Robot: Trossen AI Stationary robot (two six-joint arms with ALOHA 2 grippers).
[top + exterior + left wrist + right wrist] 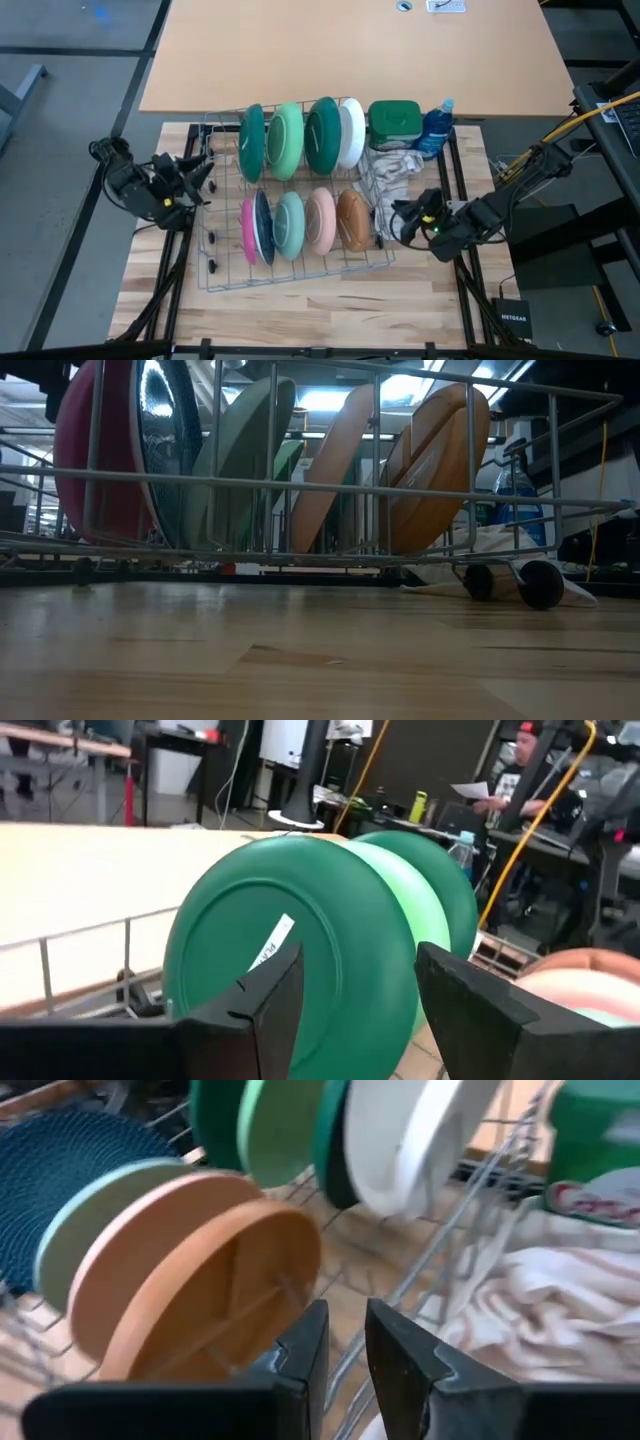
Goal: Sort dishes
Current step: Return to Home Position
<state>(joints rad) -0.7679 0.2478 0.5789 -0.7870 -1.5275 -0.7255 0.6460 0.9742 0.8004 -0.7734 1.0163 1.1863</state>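
The dishes stand on edge in a wire rack. The far row holds a dark green plate, a light green one, another dark green one and a white one. In the near row are pink, navy, pale teal, peach and brown plates. My left gripper is open just left of the rack, facing the dark green plate. My right gripper is narrowly open at the rack's right side, near the brown plate, with nothing between its fingers.
A beige-and-white cloth lies right of the rack, close to my right gripper. Behind it stand a green tub and a blue bottle. A tan tabletop stretches beyond. A person is seated in the room behind.
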